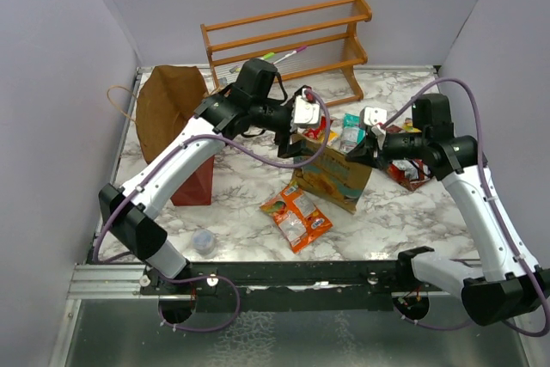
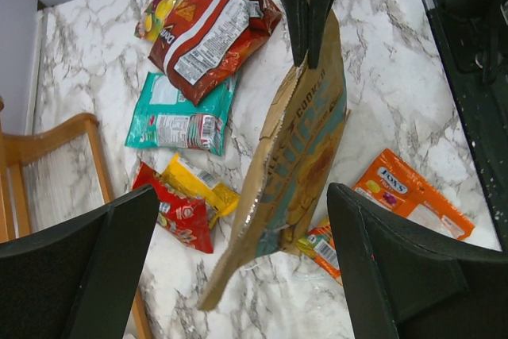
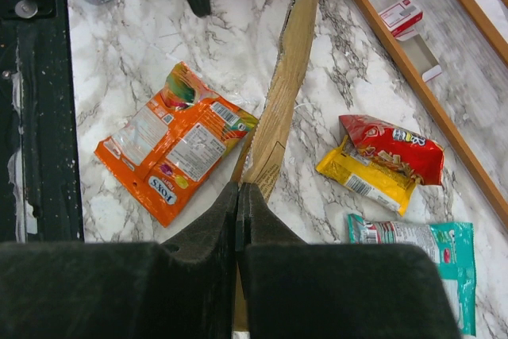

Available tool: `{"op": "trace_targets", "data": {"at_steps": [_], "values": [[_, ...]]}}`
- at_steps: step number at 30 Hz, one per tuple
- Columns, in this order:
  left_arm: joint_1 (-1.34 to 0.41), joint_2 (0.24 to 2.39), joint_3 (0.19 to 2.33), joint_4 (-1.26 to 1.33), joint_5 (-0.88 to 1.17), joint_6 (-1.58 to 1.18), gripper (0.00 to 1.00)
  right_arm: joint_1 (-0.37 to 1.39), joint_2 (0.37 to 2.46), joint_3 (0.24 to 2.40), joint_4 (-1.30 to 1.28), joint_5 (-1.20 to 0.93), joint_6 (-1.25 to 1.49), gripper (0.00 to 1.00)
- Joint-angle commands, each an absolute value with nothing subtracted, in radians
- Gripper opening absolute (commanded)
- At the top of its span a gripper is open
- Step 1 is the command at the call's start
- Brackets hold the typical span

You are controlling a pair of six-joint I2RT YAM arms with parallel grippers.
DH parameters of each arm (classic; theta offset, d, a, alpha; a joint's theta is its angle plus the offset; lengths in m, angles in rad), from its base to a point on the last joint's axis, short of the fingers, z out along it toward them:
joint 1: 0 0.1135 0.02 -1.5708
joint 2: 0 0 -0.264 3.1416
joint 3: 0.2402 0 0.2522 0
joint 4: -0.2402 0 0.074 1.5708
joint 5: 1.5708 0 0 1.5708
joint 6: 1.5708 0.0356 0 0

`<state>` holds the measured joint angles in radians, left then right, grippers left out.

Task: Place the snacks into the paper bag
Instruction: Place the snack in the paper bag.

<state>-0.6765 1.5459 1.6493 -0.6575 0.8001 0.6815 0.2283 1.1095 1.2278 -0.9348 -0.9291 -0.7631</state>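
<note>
Top external view, nearest the arm bases: small clear cup (image 1: 204, 241) on the marble worktop (image 1: 249, 238), then an orange packet (image 1: 296, 217) lying flat. Just beyond, mid-worktop, a large gold chip bag (image 1: 335, 180) held upright, its top edge pinched in the closed right tool (image 3: 239, 196). Left tool (image 2: 243, 192) spread wide to either side of the same bag, not gripping, gaps plain in the left wrist view. To the right, a red packet (image 1: 411, 174). Behind, a teal packet (image 1: 351, 132), small red packet (image 3: 393, 148) and yellow packet (image 3: 357, 176), all flat. At far left, the dark-red paper bag (image 1: 193, 180), brown inside showing, well apart from the chip bag. Farthest back, a wooden rack (image 1: 288, 36).
</note>
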Motion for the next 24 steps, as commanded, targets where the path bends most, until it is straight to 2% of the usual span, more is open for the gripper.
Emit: {"op": "trace_targets", "data": {"at_steps": [1, 6, 14, 18, 20, 22, 24], "values": [[-0.689, 1.612, 1.693, -0.731, 0.907, 0.865, 0.9, 0.235, 1.05, 1.203, -0.879, -0.997, -0.802, 0.01], [-0.689, 1.681, 1.702, -0.794, 0.961, 0.996, 0.79, 0.234, 1.019, 1.154, -0.851, -0.992, -0.821, 0.01], [-0.689, 1.775, 1.721, -0.815, 1.019, 0.992, 0.5, 0.235, 0.996, 1.087, -0.778, -0.994, -0.812, 0.01], [-0.689, 1.771, 1.694, -0.819, 1.029, 1.006, 0.32, 0.235, 0.984, 1.068, -0.732, -0.986, -0.773, 0.01], [-0.689, 1.764, 1.689, -0.821, 1.036, 1.015, 0.19, 0.234, 0.972, 1.06, -0.706, -0.963, -0.744, 0.02], [-0.689, 1.756, 1.692, -0.816, 1.041, 1.012, 0.06, 0.235, 0.96, 1.05, -0.684, -0.924, -0.711, 0.08], [-0.688, 1.739, 1.687, -0.79, 1.042, 0.981, 0.0, 0.233, 0.948, 1.042, -0.672, -0.882, -0.671, 0.2]]}}
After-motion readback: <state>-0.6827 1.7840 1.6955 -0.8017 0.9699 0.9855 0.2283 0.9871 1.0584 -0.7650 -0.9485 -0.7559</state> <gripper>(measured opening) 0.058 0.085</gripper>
